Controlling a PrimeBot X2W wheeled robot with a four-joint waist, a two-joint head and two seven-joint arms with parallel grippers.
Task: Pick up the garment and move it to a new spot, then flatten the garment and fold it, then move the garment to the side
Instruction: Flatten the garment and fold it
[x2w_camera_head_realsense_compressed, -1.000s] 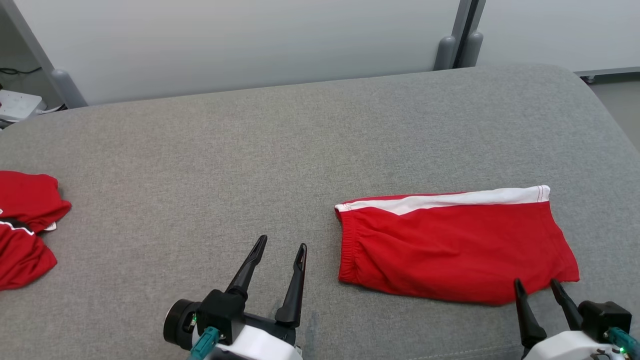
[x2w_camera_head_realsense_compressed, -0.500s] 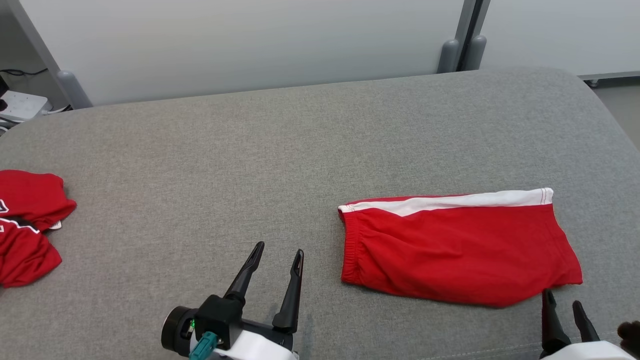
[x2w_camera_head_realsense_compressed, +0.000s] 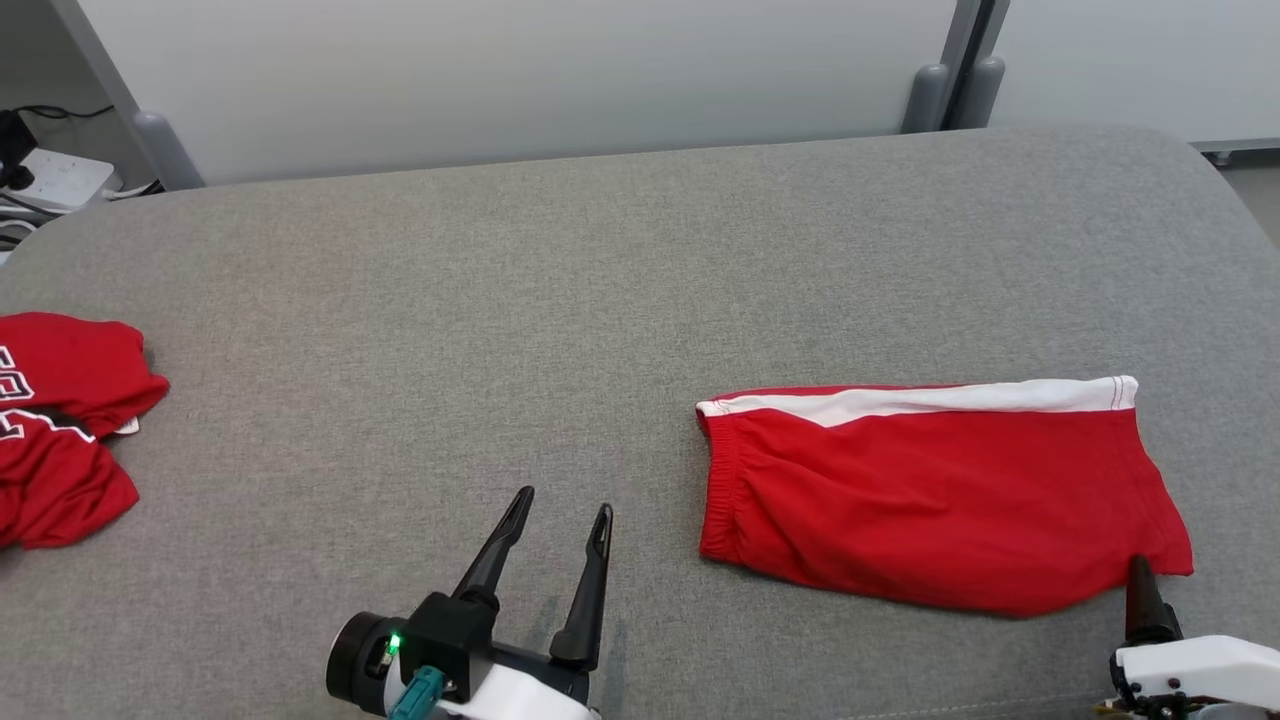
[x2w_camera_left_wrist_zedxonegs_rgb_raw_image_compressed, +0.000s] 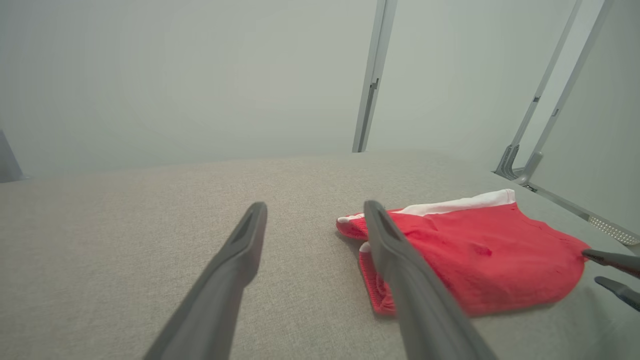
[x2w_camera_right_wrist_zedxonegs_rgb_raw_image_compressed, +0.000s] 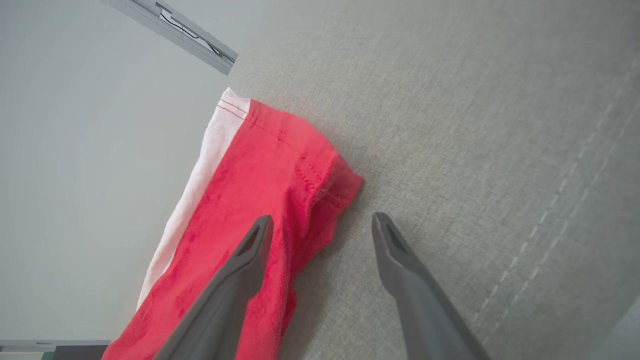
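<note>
My right gripper (x2w_camera_right_wrist_zedxonegs_rgb_raw_image_compressed: 322, 219) is spread wide and empty. It straddles the garment's (x2w_camera_head_realsense_compressed: 930, 500) near hem corner, one finger over red cloth and the other over bare grey cushion (x2w_camera_head_realsense_compressed: 500, 300). My left gripper (x2w_camera_head_realsense_compressed: 565, 500), also spread and empty, sits apart from the garment's waistband end. The garment's long axis runs across me, waistband left and hem right, so I judge the right arm nearer. The head view gives that whole length; the right wrist view shows the hem stitching close up.
</note>
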